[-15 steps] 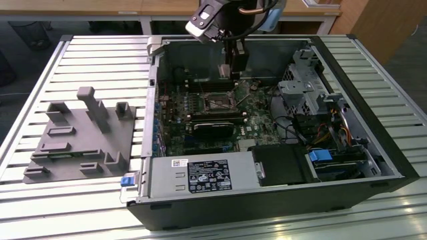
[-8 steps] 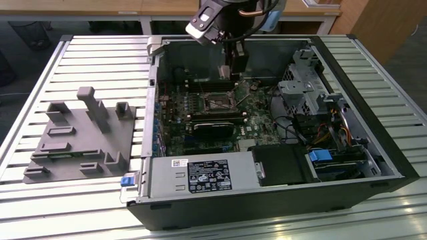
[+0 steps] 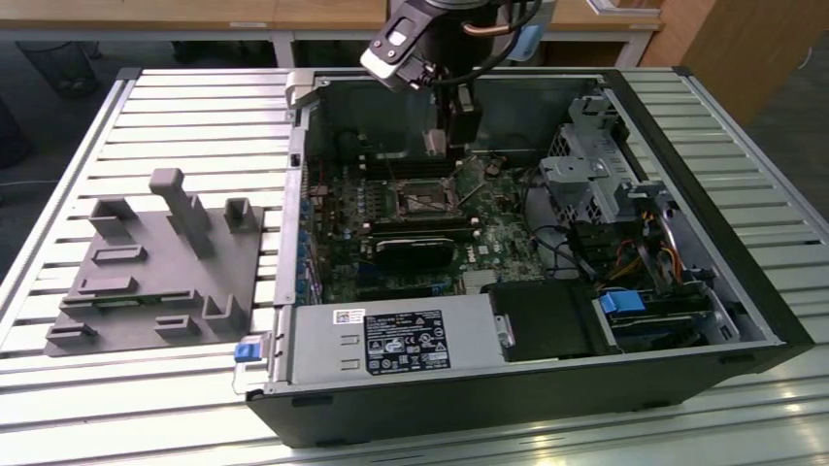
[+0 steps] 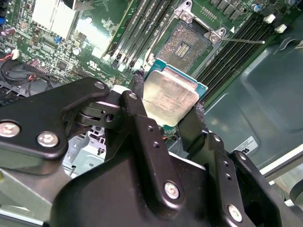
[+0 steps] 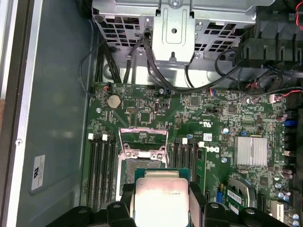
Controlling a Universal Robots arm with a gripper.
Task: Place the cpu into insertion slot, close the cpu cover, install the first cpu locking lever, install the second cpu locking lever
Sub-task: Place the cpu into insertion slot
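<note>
Gripping cpu (image 4: pixel 171 96), tool (image 4: pixel 169 99) hangs near insertion slot (image 4: pixel 187 45); open computer case (image 3: pixel 518 413) on slatted table (image 3: pixel 169 107), desks (image 3: pixel 324 17) behind.

The open computer case (image 3: pixel 758 311) lies on the table (image 3: pixel 194 107), with a parts fixture (image 3: pixel 155 282) beside it on the exterior view's left. Inside it lies the motherboard (image 5: pixel 208 118), with the insertion slot (image 4: pixel 185 45) between memory slots (image 4: pixel 137 33). The hand (image 4: pixel 168 106) grips the cpu (image 4: pixel 168 94) above the board, near that slot.
</note>
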